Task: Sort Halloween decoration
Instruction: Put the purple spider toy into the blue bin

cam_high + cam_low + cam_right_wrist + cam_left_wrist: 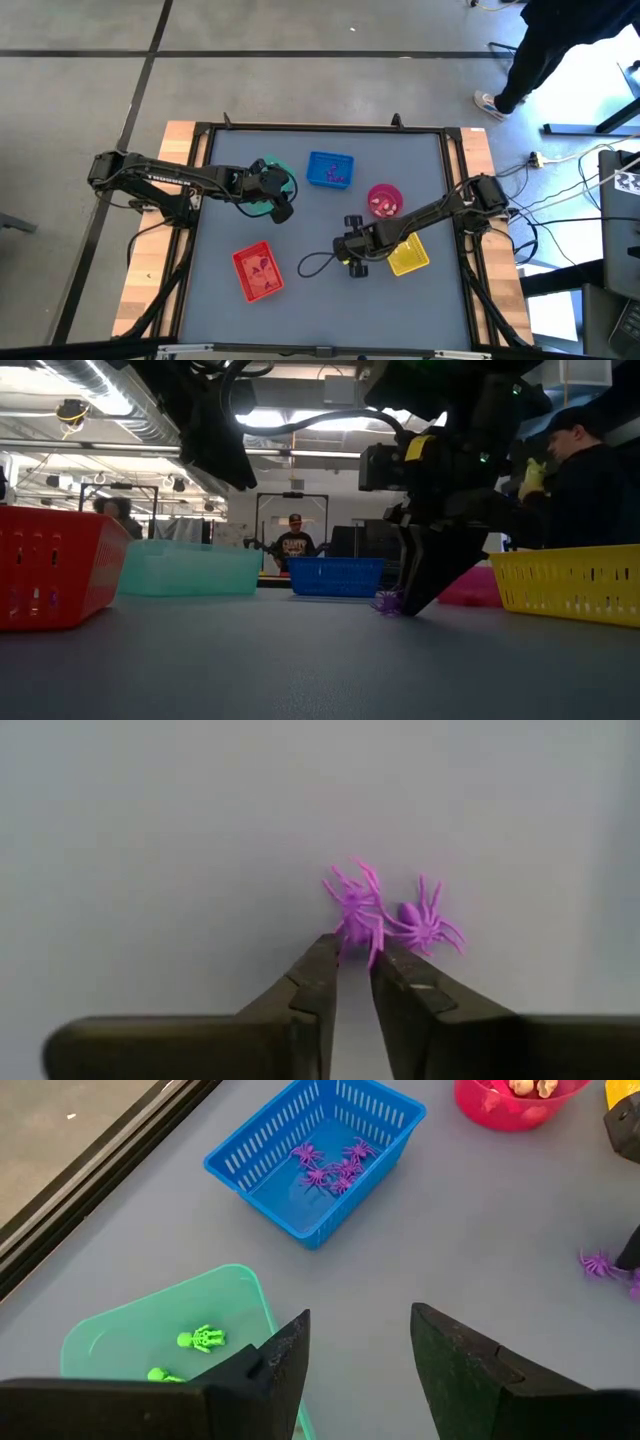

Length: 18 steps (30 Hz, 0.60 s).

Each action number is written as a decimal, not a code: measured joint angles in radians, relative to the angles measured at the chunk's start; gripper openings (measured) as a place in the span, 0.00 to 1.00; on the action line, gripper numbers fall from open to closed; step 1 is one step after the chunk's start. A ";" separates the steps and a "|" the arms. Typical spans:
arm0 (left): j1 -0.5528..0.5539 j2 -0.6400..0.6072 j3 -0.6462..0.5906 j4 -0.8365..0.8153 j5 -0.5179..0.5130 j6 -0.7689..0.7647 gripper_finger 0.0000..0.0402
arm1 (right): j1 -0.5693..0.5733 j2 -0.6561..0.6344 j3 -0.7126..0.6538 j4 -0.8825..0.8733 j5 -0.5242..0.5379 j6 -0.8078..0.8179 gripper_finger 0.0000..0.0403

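Two small purple spiders lie side by side on the grey table. My right gripper [356,960] points steeply down at them, its tips closed on the nearer spider [352,905]. The second spider [425,925] lies free just beside it. The low view shows the same spider [388,602] at the fingertips, on the table. My left gripper [360,1350] hangs open above the green tray [150,1330], which holds green skeletons [200,1340]. Nothing is between its fingers. My right gripper pinches the spider's near end [358,935] between the free ends of its two fingers [322,960]. The fingers come from above, slanting down. The spider sits on the table top, its legs spread beyond the tips and next to the second spider.
The blue tray [315,1160] holds several purple spiders [330,1165]. The pink bowl [385,200] stands right of it, the yellow tray [408,255] under my right arm, the red tray [258,272] near the front left. People are in the room beyond the table.
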 joint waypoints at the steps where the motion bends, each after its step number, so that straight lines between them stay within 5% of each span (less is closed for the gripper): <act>1: 0.000 0.000 0.000 0.000 0.000 0.000 0.39 | 0.000 0.000 0.000 0.000 0.000 0.000 0.15; 10: 0.000 0.000 0.000 0.000 0.000 0.000 0.39 | 0.000 0.000 0.000 0.003 0.001 0.001 0.01; 18: 0.000 0.000 0.000 0.000 0.000 0.000 0.39 | 0.000 0.000 0.000 0.003 0.006 0.002 0.01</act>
